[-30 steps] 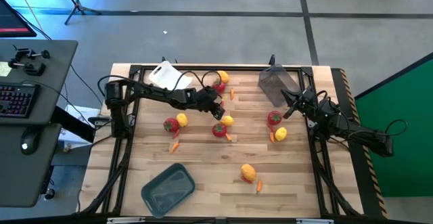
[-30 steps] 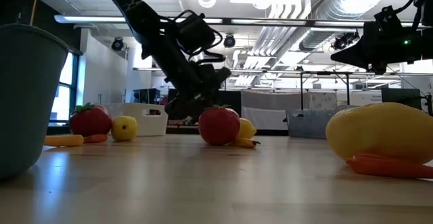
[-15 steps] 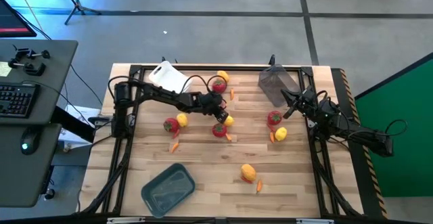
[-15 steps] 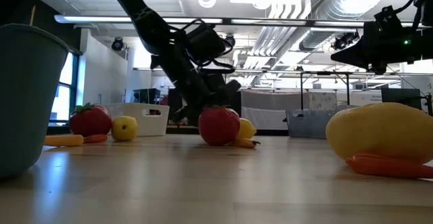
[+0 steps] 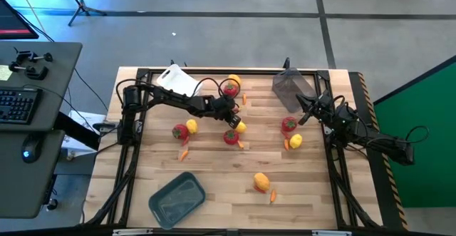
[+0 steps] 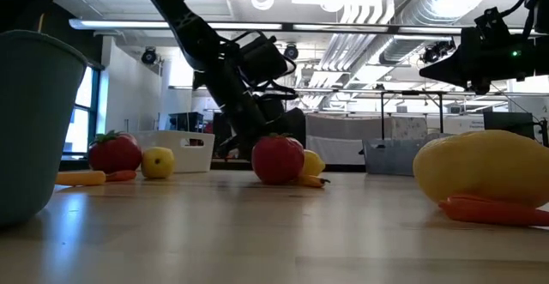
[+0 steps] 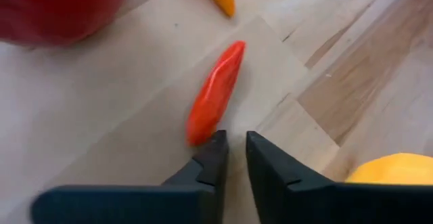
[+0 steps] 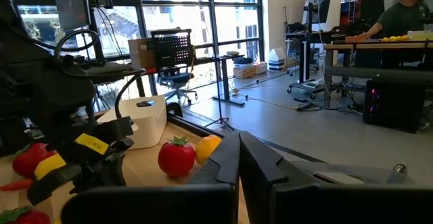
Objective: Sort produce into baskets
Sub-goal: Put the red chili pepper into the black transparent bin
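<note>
My left gripper [image 7: 232,158] is nearly shut on nothing; the orange-red piece [image 7: 215,93] lies at eleven o'clock, so I reopen, straddle it, then close.

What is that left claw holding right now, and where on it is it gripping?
Nothing. The left gripper has its fingers nearly together with an empty gap; the small orange-red piece lies on the table just past its fingertips, ungripped.

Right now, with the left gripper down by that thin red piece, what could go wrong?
The left gripper has its fingers nearly shut with nothing between them; the thin red piece lies just beyond the tips, so lifting now would likely come up empty. A sideways nudge could push it toward the red fruit or the yellow fruit.
</note>
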